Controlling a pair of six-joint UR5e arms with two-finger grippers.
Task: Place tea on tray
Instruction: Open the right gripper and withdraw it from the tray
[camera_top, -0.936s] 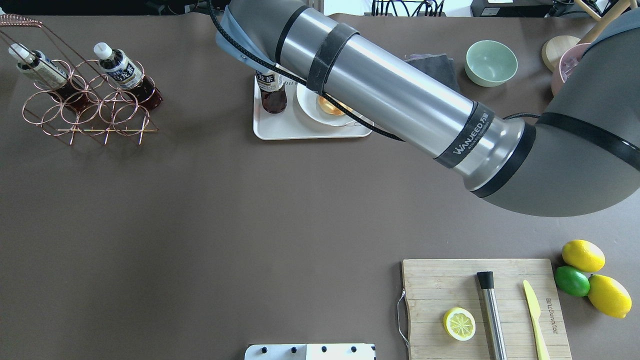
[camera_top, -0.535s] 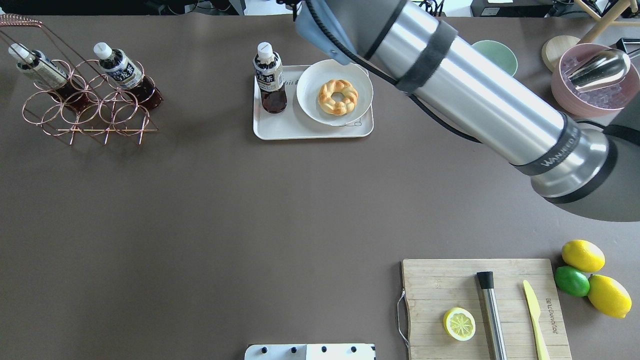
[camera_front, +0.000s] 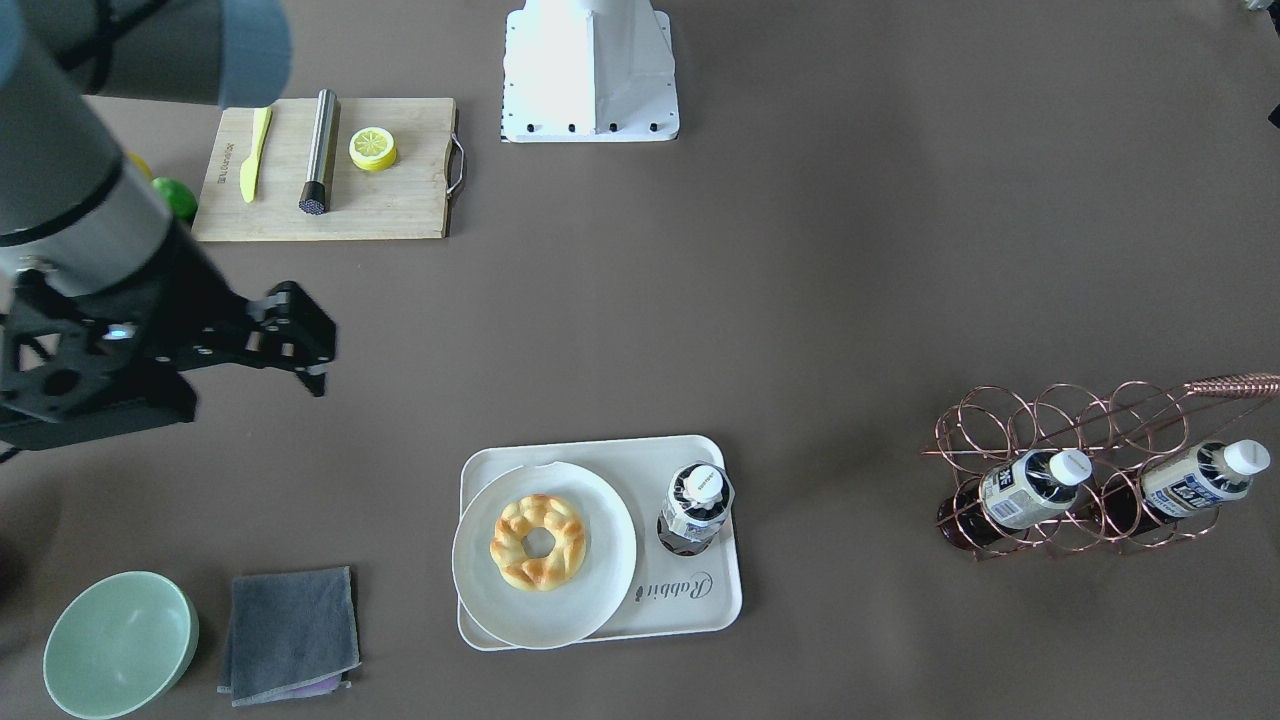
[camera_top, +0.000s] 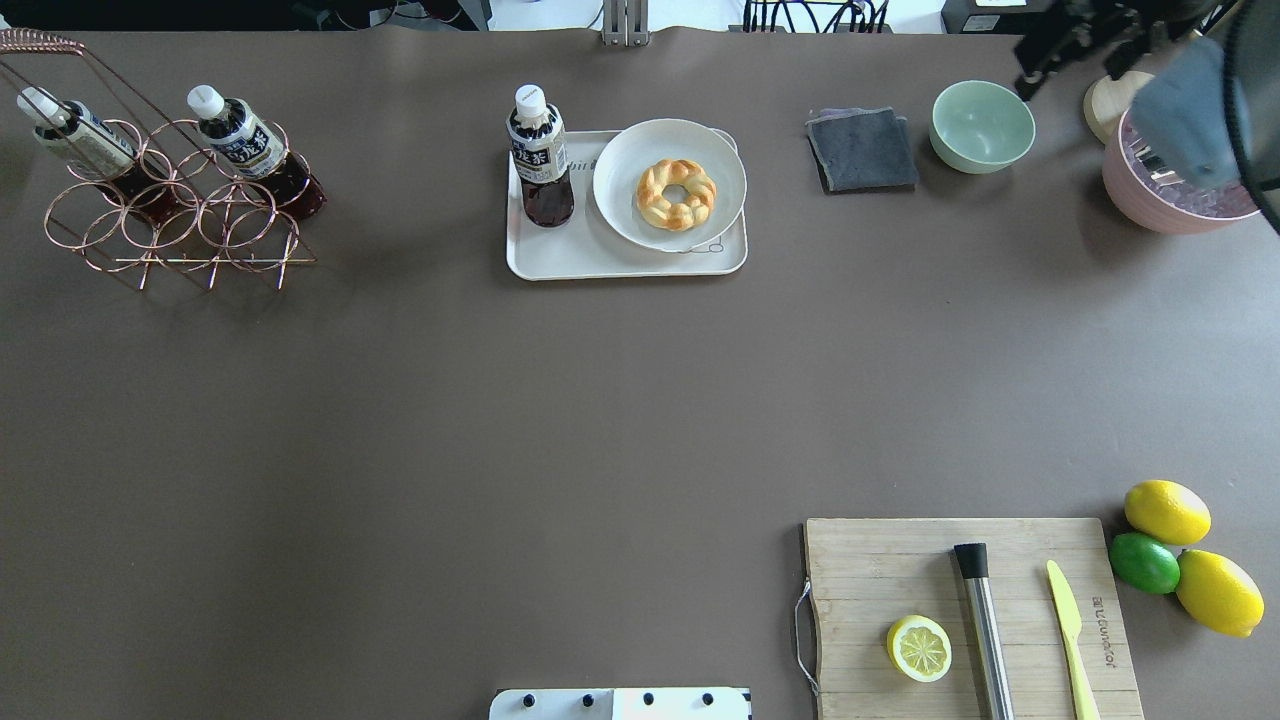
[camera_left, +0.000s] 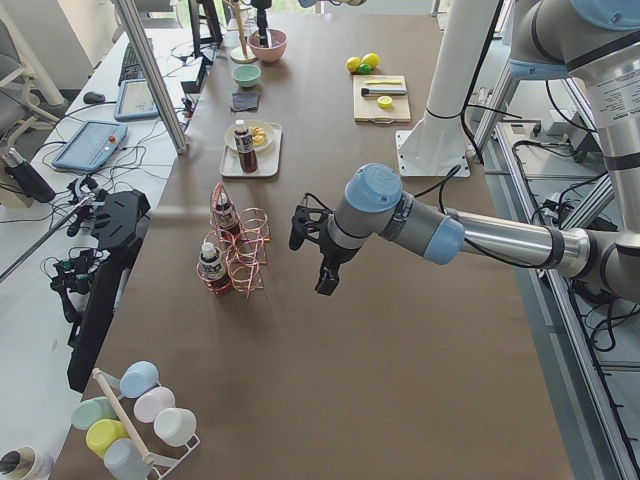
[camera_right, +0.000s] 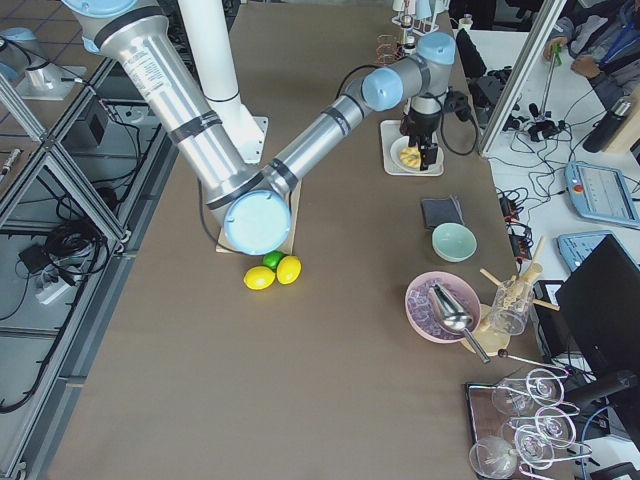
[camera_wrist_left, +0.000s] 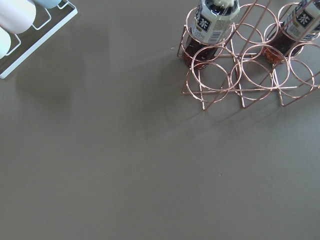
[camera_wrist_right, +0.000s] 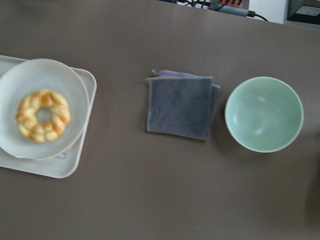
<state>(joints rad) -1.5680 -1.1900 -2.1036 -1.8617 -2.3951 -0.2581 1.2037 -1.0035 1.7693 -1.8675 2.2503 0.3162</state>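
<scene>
The tea (camera_top: 540, 150) stands upright on the tray (camera_top: 600, 262), near the middle of the table's far edge, so we judge the placing done. What remains is to take the right arm clear. The right gripper (camera_front: 305, 345) hangs over bare table toward the right edge, its jaws apparently parted and empty. We would keep it high and away from the tall, narrow bottle, which would tip easily. The left gripper (camera_left: 323, 283) is empty, its jaws wide open.

The tray also holds a round plate (camera_top: 625, 200) with a ring pastry (camera_top: 677, 193). Toward the far left corner, a wire rack (camera_top: 170, 235) holds two like bottles (camera_top: 245, 145). Toward the far right corner, the green bowl (camera_top: 982, 125) is empty and the pink bowl (camera_right: 412, 300) holds ice and a scoop (camera_right: 450, 305).
</scene>
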